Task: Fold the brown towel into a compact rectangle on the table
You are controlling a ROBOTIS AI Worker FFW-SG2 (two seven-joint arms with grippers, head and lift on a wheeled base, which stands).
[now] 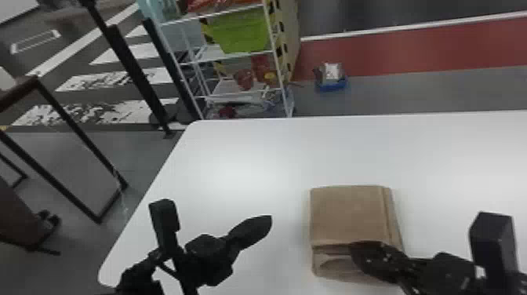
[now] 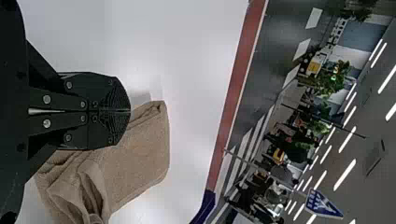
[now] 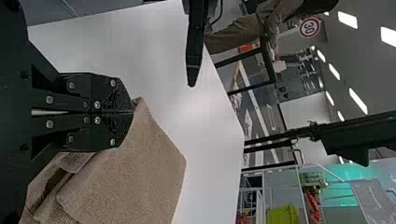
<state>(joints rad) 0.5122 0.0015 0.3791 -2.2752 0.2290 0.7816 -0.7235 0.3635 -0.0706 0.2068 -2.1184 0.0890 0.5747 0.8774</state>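
— Please, what was nearest?
— The left black, two-fingered end effector (image 1: 267,221) was closed, with nothing in it. The right black, two-fingered end effector (image 1: 353,247) was also closed, above the near part of the brown folded cloth towel (image 1: 345,215). Touching or not, I could not tell.
— And this towel?
— It lay on the smooth white worktop (image 1: 235,157).
— Farther?
— Behind stood a white wire rack (image 1: 280,74).
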